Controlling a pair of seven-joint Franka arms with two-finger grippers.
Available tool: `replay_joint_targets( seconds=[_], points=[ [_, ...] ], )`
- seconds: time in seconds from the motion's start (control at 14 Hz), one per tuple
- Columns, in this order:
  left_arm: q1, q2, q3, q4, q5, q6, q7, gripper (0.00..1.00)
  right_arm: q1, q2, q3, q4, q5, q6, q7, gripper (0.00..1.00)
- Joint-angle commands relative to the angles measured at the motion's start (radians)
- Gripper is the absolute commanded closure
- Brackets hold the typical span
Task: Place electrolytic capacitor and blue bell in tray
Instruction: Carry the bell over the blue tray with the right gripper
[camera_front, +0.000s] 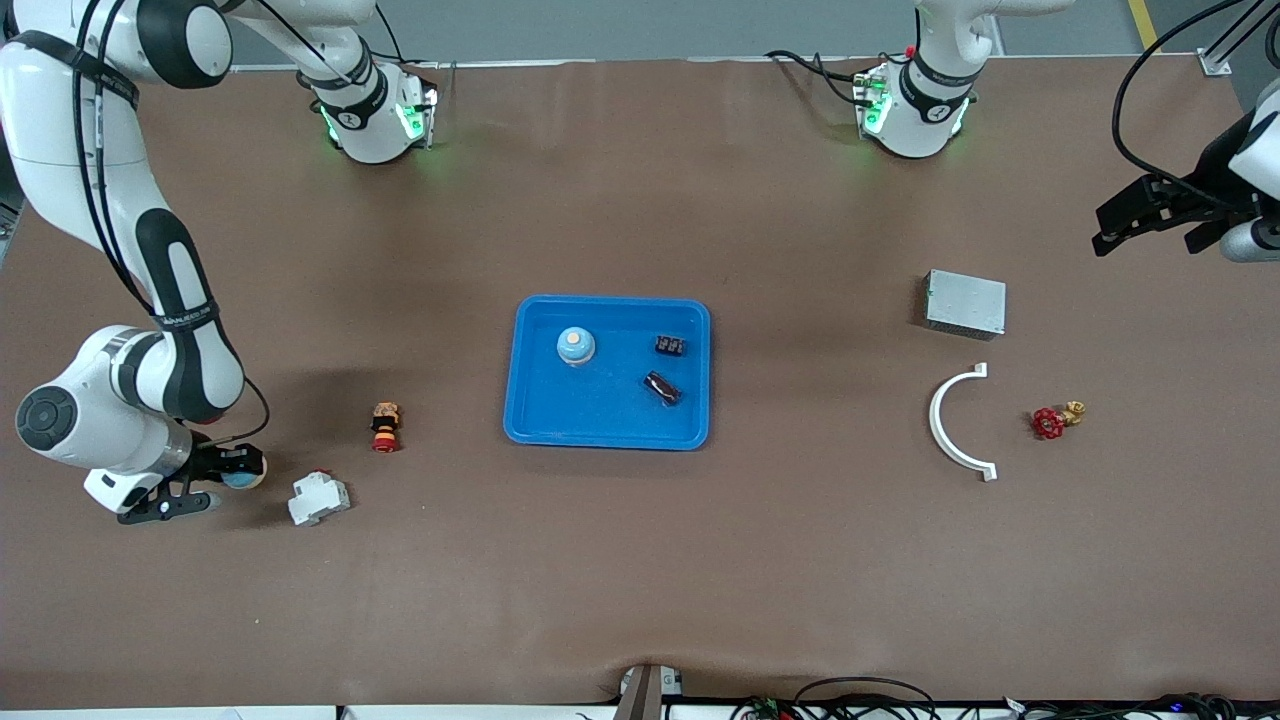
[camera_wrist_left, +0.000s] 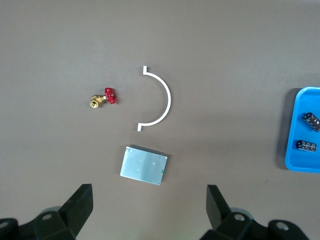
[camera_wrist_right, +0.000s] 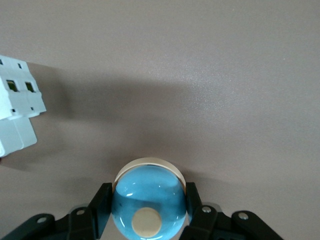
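Note:
The blue tray lies mid-table. In it lie the dark maroon electrolytic capacitor and a blue bell with a cream button. My right gripper is low over the table at the right arm's end, shut on a second blue bell. The right wrist view shows that bell clamped between the fingers. My left gripper is open and empty, up over the left arm's end of the table. The left wrist view shows the tray's edge and the capacitor.
A small black block also lies in the tray. A white breaker and a red-and-black button lie near the right gripper. A grey metal box, a white arc and a red valve wheel lie toward the left arm's end.

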Motion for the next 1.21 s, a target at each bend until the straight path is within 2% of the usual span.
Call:
replay_joint_targets(
  seconds=[0.0,0.29,0.57,0.79,1.14],
  points=[
    [0.007,0.007,-0.010,0.008,-0.013,-0.021,-0.001,0.00,-0.010,-0.015,0.018,0.038,0.017,-0.088,0.014,1.00],
    [0.007,0.001,-0.024,-0.003,-0.007,-0.035,-0.050,0.00,0.002,-0.101,0.034,0.052,0.017,-0.234,0.126,1.00],
    [0.008,-0.007,-0.024,0.002,0.010,-0.041,-0.032,0.00,0.068,-0.209,0.041,0.046,0.017,-0.352,0.274,1.00],
    [0.011,-0.006,-0.024,0.002,0.010,-0.041,-0.037,0.00,0.111,-0.305,0.048,-0.042,0.079,-0.345,0.376,1.00],
    [0.005,-0.006,-0.025,0.003,0.010,-0.045,-0.031,0.00,0.247,-0.434,0.048,-0.231,0.090,-0.208,0.635,1.00]
  ],
)
